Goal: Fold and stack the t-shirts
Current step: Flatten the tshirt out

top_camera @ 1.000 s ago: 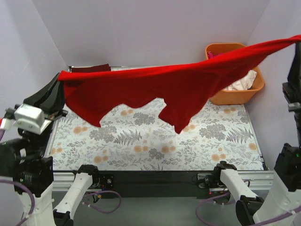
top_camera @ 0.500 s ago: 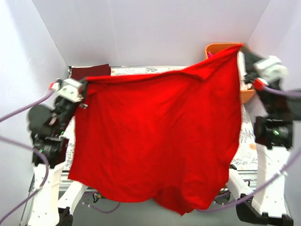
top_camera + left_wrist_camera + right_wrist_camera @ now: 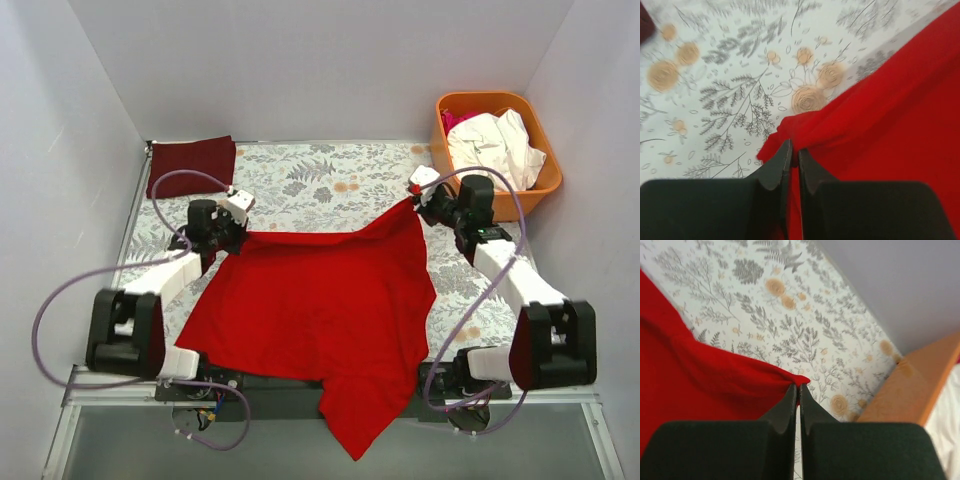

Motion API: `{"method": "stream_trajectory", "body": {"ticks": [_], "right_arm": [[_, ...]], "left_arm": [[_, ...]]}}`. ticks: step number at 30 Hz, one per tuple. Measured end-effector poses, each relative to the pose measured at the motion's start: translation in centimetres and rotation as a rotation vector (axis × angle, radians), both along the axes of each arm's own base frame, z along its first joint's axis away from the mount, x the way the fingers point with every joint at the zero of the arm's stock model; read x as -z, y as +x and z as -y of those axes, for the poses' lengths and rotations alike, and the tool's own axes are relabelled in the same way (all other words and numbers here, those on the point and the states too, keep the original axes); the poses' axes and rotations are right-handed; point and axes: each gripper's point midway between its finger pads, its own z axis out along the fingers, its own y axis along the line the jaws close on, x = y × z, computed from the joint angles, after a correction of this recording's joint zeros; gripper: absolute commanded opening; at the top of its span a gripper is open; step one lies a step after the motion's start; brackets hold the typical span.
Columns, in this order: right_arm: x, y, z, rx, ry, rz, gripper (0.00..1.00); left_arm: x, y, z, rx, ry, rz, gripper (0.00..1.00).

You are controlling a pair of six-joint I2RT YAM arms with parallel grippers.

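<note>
A bright red t-shirt [image 3: 320,310] is being laid on the floral table, its lower part hanging over the near edge. My left gripper [image 3: 232,232] is shut on the shirt's far left corner [image 3: 790,127], low over the table. My right gripper [image 3: 416,203] is shut on the shirt's far right corner [image 3: 801,380], somewhat higher. A folded dark red t-shirt [image 3: 191,161] lies at the far left corner of the table. White t-shirts [image 3: 494,146] fill the orange basket [image 3: 546,181].
The orange basket stands at the far right, close behind my right gripper; its wall shows in the right wrist view [image 3: 912,385]. Purple cables [image 3: 70,290] loop beside both arms. Grey walls close in the table on three sides.
Both arms have swung down from holding the red shirt high in the air and are laying it on the table. The shirt is now spread out, its hem over the near edge.
</note>
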Motion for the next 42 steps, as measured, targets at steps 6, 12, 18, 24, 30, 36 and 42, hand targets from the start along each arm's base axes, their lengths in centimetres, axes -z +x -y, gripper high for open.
{"method": "stream_trajectory", "body": {"ticks": [6, 12, 18, 24, 30, 36, 42], "right_arm": [[8.0, 3.8, -0.1, 0.048, -0.095, -0.145, 0.01], [9.4, 8.4, -0.1, 0.121, -0.158, -0.138, 0.19], [8.1, 13.2, -0.8, 0.204, -0.185, -0.107, 0.71], [4.1, 13.8, -1.0, 0.246, -0.162, -0.152, 0.70], [3.4, 6.4, -1.0, 0.125, -0.229, -0.346, 0.58], [7.9, -2.9, -0.7, 0.003, -0.348, -0.572, 0.51], [14.4, -8.1, 1.0, -0.035, -0.466, -0.795, 0.49]], "left_arm": [[6.8, 5.9, -0.3, -0.036, 0.034, -0.183, 0.00], [8.2, 11.6, -0.7, -0.070, 0.024, -0.229, 0.10], [6.9, 15.7, -2.0, -0.131, -0.029, -0.254, 0.40], [3.2, 14.2, -6.4, -0.224, -0.124, -0.277, 0.40], [-0.6, 6.7, -7.1, -0.185, -0.086, -0.293, 0.37], [0.9, -0.2, -5.9, -0.076, -0.022, -0.401, 0.35], [6.3, -6.2, -6.3, -0.069, 0.031, -0.602, 0.31]]}}
